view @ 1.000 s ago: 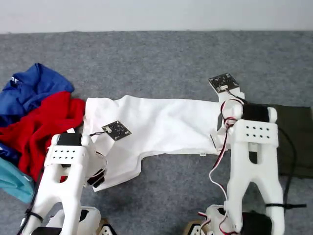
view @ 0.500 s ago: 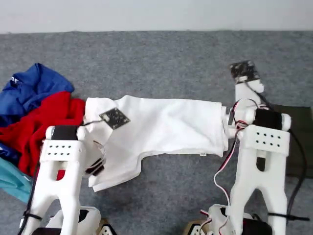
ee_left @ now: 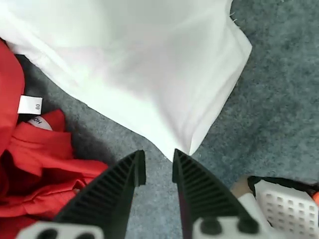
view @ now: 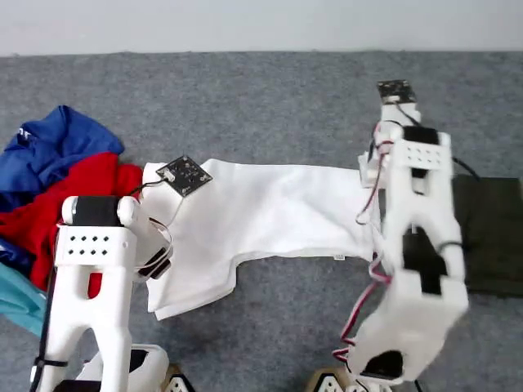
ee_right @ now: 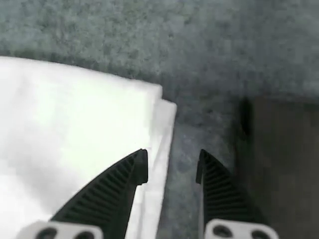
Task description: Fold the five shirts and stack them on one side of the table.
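A white shirt [view: 270,216] lies flat across the middle of the grey table, folded lengthwise, with a sleeve part [view: 192,282] sticking out toward the front left. My left gripper [ee_left: 158,163] hovers just off a white shirt corner [ee_left: 187,142], slightly open and holding nothing. My right gripper [ee_right: 172,167] is open above the white shirt's right edge [ee_right: 162,124], beside a dark folded shirt [ee_right: 284,164]. That dark shirt [view: 490,233] lies flat at the table's right side. Red [view: 73,204], blue [view: 49,147] and teal [view: 16,298] shirts are heaped at the left.
The red shirt [ee_left: 45,164] with its white label [ee_left: 29,104] lies right next to my left gripper. The left arm [view: 94,269] stands between the heap and the white shirt. Bare grey table [view: 270,98] stretches along the far side.
The right arm moved down and toward the far side, off the white shirt's right edge. The left arm rose and moved a little toward the far side, staying near the shirt's left end. The shirt stayed flat.
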`<state>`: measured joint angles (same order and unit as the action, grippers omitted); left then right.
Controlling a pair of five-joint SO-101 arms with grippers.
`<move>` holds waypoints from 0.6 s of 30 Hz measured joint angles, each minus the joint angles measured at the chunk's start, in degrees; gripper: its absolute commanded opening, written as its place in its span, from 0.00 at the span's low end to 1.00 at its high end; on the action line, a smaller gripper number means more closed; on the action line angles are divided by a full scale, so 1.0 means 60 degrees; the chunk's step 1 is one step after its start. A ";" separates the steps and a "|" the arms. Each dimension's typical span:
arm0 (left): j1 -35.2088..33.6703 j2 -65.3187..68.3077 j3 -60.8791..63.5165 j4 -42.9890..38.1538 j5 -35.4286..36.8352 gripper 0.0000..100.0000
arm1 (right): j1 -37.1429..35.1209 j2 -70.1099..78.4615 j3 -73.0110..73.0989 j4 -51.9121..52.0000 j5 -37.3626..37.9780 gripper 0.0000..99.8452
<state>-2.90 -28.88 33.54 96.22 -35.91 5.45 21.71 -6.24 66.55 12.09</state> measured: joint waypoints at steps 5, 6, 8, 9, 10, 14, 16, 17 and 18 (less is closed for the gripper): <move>0.0000 0.0000 0.0000 0.0000 0.0015 0.10 | -0.0293 0.1802 -0.1568 0.0410 0.0000 0.17; 0.0000 0.0000 0.0000 0.0000 0.0015 0.10 | -0.0322 0.2066 -0.1758 0.0454 0.0000 0.17; -0.0015 0.0000 0.0000 0.0000 0.0015 0.10 | -0.0322 0.2564 -0.2110 0.0484 0.0000 0.17; -0.0015 0.0000 0.0000 0.0000 0.0015 0.10 | -0.0322 0.2813 -0.2212 0.0484 0.0000 0.17; -0.0015 0.0000 0.0000 0.0000 0.0029 0.10 | -0.0322 0.2930 -0.2300 0.0484 0.0000 0.16; -0.0015 0.0000 0.0000 0.0000 0.0059 0.10 | -0.0322 0.3150 -0.2505 0.0513 0.0000 0.10; -0.0015 0.0000 0.0000 0.0000 0.0073 0.10 | -0.0293 0.3150 -0.2535 0.0586 0.0000 0.01; -0.0015 0.0000 0.0000 0.0000 0.0088 0.10 | -0.0264 0.3150 -0.2549 0.0615 0.0000 0.01; -0.0015 0.0000 0.0000 0.0000 0.0088 0.10 | -0.0249 0.3150 -0.2579 0.0674 0.0000 0.03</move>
<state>-2.99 -28.88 33.54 96.22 -35.38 3.96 40.62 -21.71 70.59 12.09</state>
